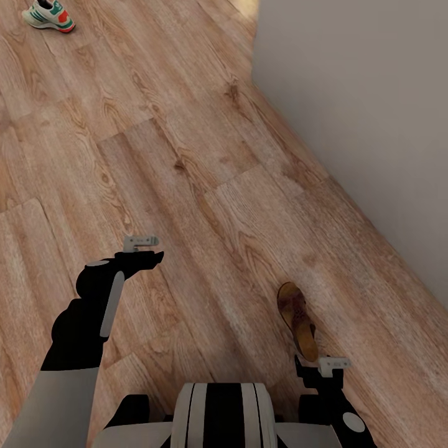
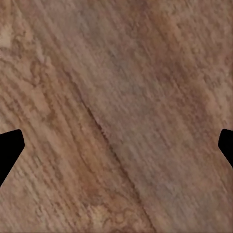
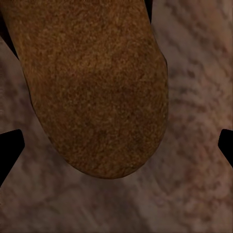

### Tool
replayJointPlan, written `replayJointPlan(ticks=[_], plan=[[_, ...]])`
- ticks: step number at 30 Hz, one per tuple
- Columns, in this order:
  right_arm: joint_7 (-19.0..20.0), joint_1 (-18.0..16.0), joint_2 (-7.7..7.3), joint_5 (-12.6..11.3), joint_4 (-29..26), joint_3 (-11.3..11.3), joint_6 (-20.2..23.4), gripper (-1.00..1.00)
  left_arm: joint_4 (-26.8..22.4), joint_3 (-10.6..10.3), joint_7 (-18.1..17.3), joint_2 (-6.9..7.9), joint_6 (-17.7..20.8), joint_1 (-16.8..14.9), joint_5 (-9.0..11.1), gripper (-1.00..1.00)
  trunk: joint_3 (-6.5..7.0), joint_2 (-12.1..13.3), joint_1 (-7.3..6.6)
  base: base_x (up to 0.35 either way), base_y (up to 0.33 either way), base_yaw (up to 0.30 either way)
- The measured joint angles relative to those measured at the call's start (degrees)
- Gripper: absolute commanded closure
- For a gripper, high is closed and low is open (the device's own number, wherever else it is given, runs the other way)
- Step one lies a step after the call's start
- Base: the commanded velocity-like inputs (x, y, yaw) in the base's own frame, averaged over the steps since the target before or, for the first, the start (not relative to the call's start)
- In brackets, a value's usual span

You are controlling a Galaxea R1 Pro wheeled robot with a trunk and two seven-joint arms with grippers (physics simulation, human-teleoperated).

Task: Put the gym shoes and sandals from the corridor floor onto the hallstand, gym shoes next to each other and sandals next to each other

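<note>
the robot's trunk [image 1: 223, 414] sits lowest in the head view, with the right tool [image 1: 318, 368] beside it, jaws spread wide and empty, poised over the heel end of one sandal [image 1: 298, 320] on the corridor floor [image 1: 205, 162]. the step looks like the first sandal pickup; next it must lower and close across the sole. the left tool [image 1: 144, 247] hangs open over bare planks. a gym shoe [image 1: 50, 15] lies far ahead.

The floor [image 1: 186, 155] looked like matt, grained wood planks. The sandal [image 1: 298, 320] showed a rough, grainy tan footbed and dark leather straps.
</note>
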Motion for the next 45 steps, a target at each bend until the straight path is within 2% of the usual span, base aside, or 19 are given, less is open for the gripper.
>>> replayJointPlan(ticks=[25,26,45], plan=[[-0.01,0.01,-0.08,0.05,0.00,0.29,0.00,-1.00,0.00,0.02,0.00,-0.04,0.00,0.00,0.00,-1.00,0.00,-0.11,0.21,0.031,0.000,0.000],[0.00,0.01,-0.08,0.05,0.00,0.29,0.00,1.00,0.00,0.00,0.00,-0.04,0.00,0.00,0.00,-1.00,0.00,-0.11,0.21,0.005,0.000,0.000],[-0.15,0.00,-0.09,0.27,-0.08,0.19,-0.08,1.00,-0.01,0.12,0.00,-0.02,0.01,0.03,0.00,-1.00,0.00,-0.11,0.20,0.000,0.000,0.000]])
